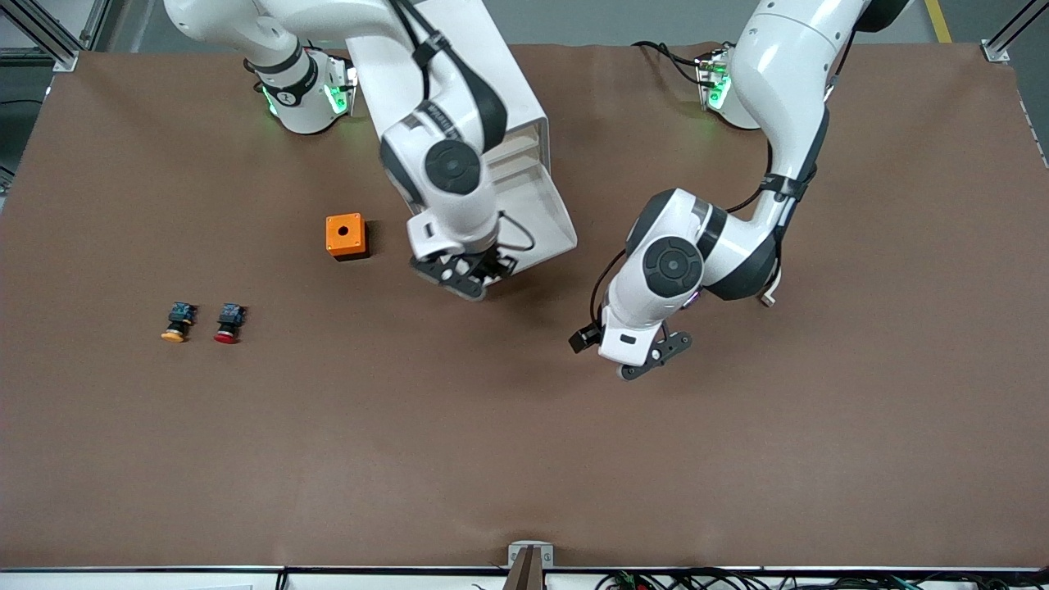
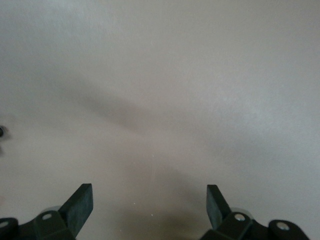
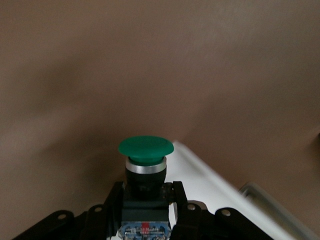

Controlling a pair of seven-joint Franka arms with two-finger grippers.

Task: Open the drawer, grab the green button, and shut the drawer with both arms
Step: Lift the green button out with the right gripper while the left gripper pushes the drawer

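The green-capped button point(image 3: 145, 148) shows in the right wrist view, its black-and-blue body clamped between my right gripper's point(image 3: 145, 194) fingers. In the front view my right gripper point(image 1: 465, 275) hangs over the front edge of the open white drawer point(image 1: 547, 215), and its hand hides the button. The drawer's white rim also shows in the right wrist view point(image 3: 210, 184). My left gripper point(image 1: 656, 357) is open and empty over bare table, toward the left arm's end from the drawer. Its fingers stand wide apart in the left wrist view point(image 2: 149, 206).
The white cabinet point(image 1: 500, 74) that holds the drawer stands at the back. An orange box point(image 1: 345, 235) with a round hole sits beside the drawer, toward the right arm's end. A yellow-capped button point(image 1: 175, 322) and a red-capped button point(image 1: 229, 323) lie nearer the front camera.
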